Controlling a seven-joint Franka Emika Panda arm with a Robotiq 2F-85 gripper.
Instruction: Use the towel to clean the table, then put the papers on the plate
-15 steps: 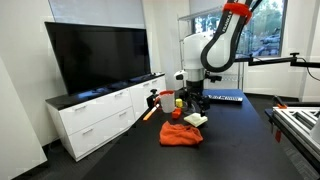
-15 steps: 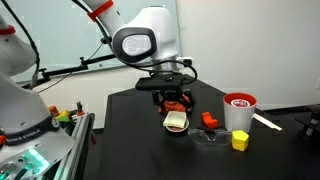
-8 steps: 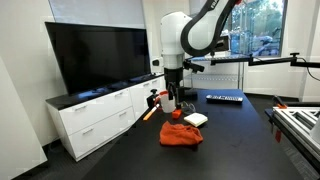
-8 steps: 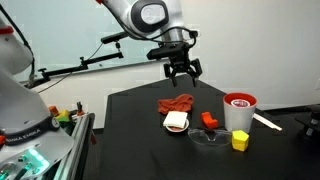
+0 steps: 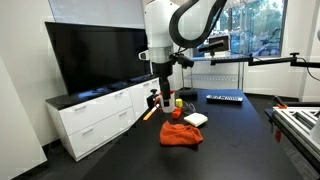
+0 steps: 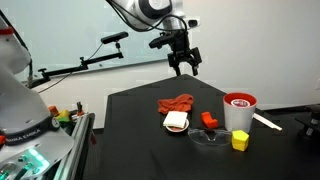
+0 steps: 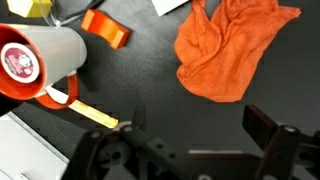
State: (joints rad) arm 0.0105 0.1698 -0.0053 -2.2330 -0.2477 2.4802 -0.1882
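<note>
The claw (image 5: 164, 90) hangs high over the black table (image 5: 240, 135) in an exterior view, with lots of air under it. From here I cannot tell how far its jaws are apart. The orange towel (image 5: 181, 135) lies in a heap near the table's left edge. The white papers (image 5: 196, 119) sit just behind it. The right part of the table top is bare and wide. A big TV (image 5: 98, 55) stands off to the left.

In an exterior view the claw (image 6: 186, 62) is up above the far edge of the table (image 6: 135, 125). Its fingers are spread and hold nothing. The towel (image 6: 176, 103) lies in the middle, with the papers (image 6: 177, 121) just in front of it. The clear goggles are right of the papers. A red block (image 6: 209, 120), a yellow block (image 6: 240, 141) and a red and white cup (image 6: 238, 105) crowd the right side. The left side is bare.

In the wrist view the claw (image 7: 200, 125) is wide open and empty. The towel (image 7: 235, 50) is far below it at the top right. The cup (image 7: 40, 60) is at the left. Bare table lies between them.
</note>
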